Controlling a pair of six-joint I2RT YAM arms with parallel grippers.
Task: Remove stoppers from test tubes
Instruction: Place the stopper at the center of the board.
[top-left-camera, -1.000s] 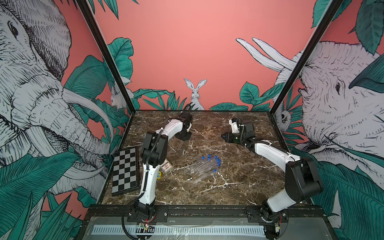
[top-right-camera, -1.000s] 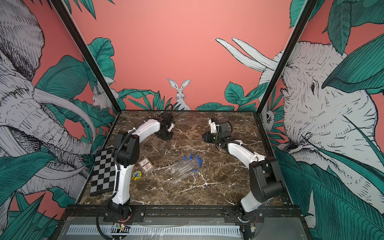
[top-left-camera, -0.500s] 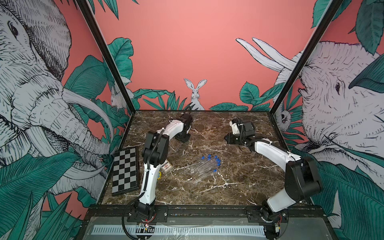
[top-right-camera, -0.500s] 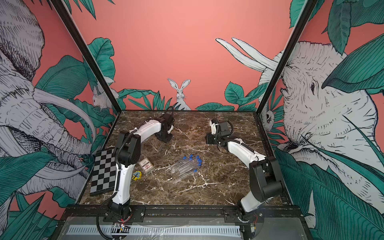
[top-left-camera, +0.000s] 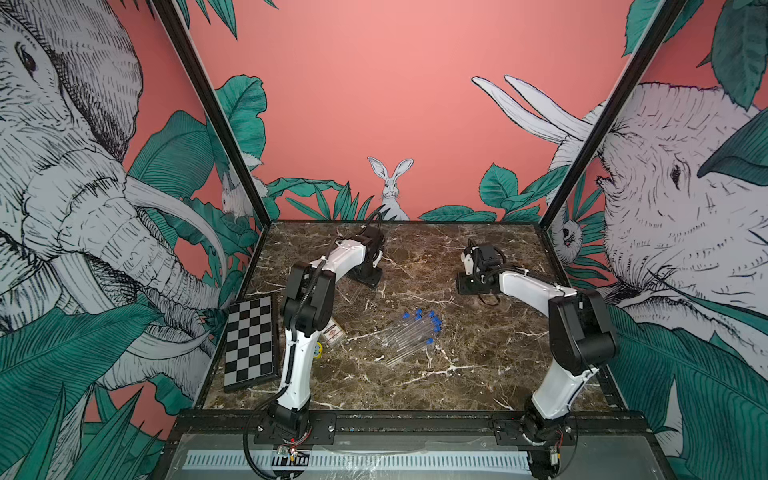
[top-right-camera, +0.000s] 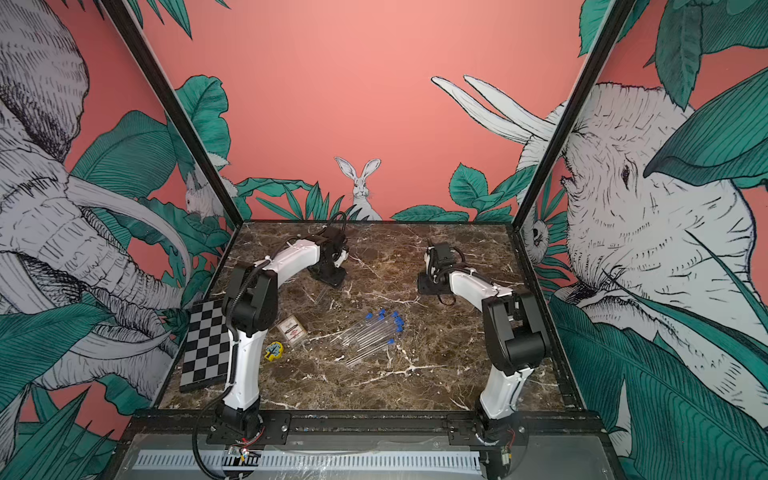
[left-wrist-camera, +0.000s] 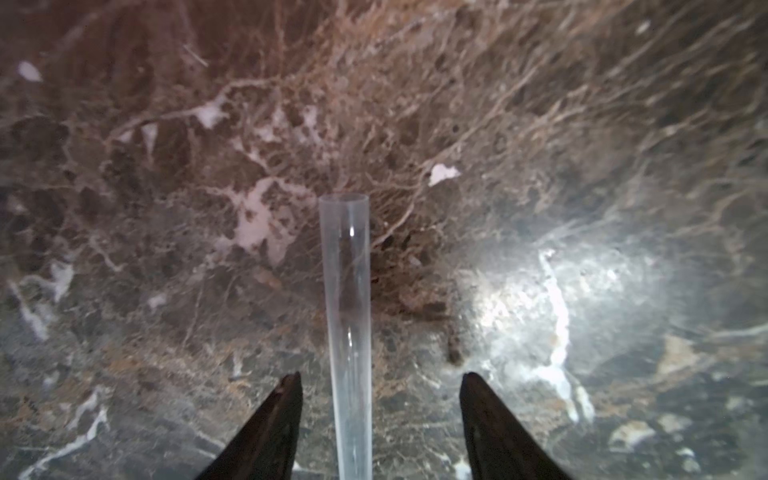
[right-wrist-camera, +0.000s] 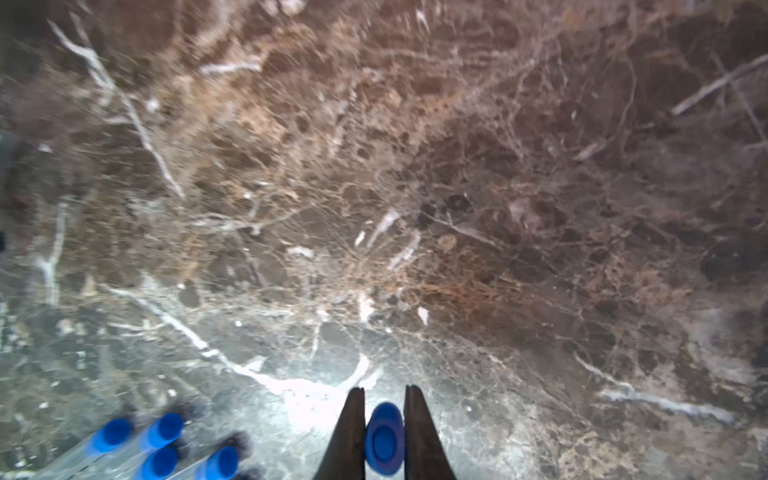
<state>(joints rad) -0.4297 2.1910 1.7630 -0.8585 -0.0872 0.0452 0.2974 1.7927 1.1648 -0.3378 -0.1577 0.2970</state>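
Observation:
In the left wrist view my left gripper (left-wrist-camera: 382, 374) is open, low over the marble. A clear test tube (left-wrist-camera: 347, 316) without a stopper lies between its fingers, touching neither. My right gripper (right-wrist-camera: 385, 390) is shut on a blue stopper (right-wrist-camera: 384, 438). Several more test tubes (top-left-camera: 409, 336) lie bundled mid-table, and their stoppers (top-left-camera: 434, 320) are still in them. Some of these capped ends (right-wrist-camera: 162, 432) show in the right wrist view. In both top views the left gripper (top-left-camera: 369, 277) is at the back left and the right gripper (top-left-camera: 466, 286) at the back right.
A folded chessboard (top-left-camera: 249, 343) lies by the left wall. A flat clear card case (top-left-camera: 334, 332) and a small yellow item (top-right-camera: 273, 350) sit beside the left arm's base link. The enclosure walls close in the table's left, back and right sides.
The left gripper's jaws have opened and let go of the bare tube, which now rests on the marble. The right gripper stays shut on the stopper. The left arm has barely moved; the right arm's elbow has shifted left and its gripper has turned to point down.

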